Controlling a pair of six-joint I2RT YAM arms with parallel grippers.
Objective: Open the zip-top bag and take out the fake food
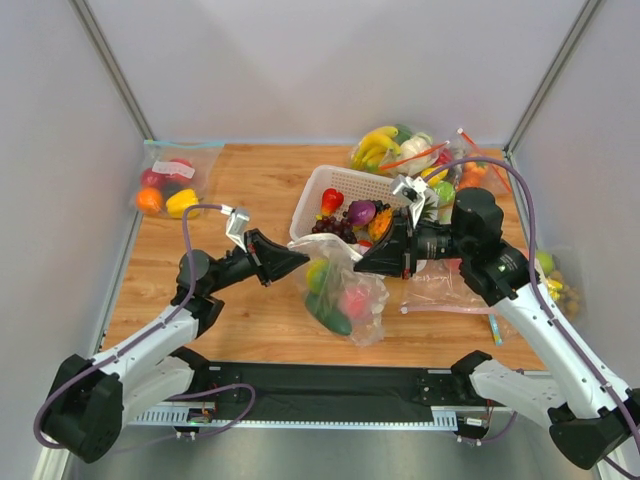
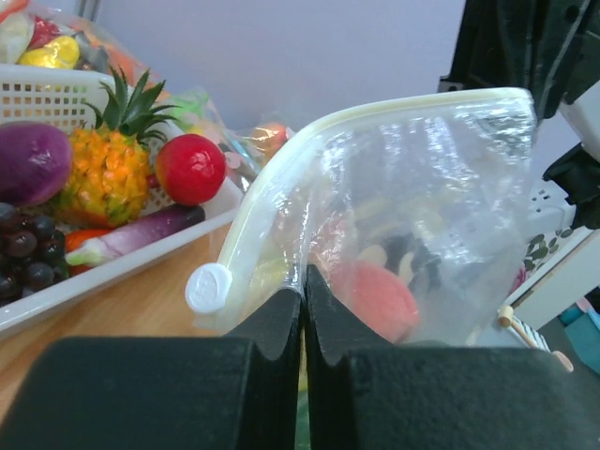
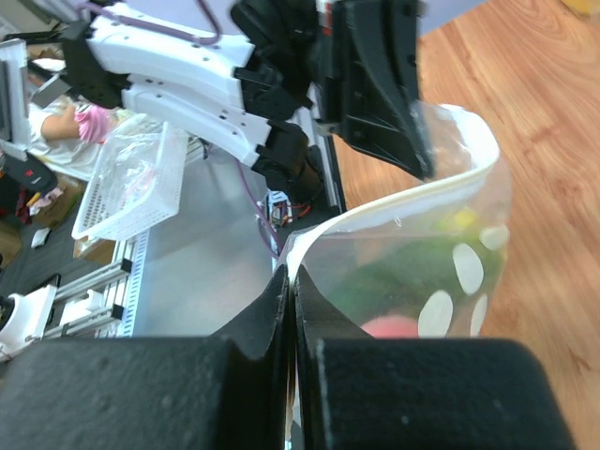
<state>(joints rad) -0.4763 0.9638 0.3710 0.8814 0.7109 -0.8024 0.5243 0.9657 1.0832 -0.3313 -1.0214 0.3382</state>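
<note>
The zip-top bag (image 1: 345, 290) stands at the table's middle, held up between both grippers. Through its clear plastic show the fake food pieces: a dark green cucumber (image 1: 330, 316), a yellow fruit (image 1: 318, 275) and a pink peach (image 1: 355, 301). My left gripper (image 1: 300, 259) is shut on the bag's left top edge; in the left wrist view its jaws (image 2: 303, 296) pinch the plastic just beside the white slider (image 2: 208, 287), with the peach (image 2: 377, 300) behind. My right gripper (image 1: 363, 262) is shut on the opposite top corner (image 3: 292, 277). The zip strip (image 3: 412, 197) runs unbroken between them.
A white basket (image 1: 322, 186) with a pineapple (image 2: 108, 176), a red fruit (image 2: 190, 169) and grapes stands just behind the bag. Filled bags lie at back left (image 1: 168, 188) and back right (image 1: 415, 150). A flat clear bag (image 1: 450, 295) lies under the right arm.
</note>
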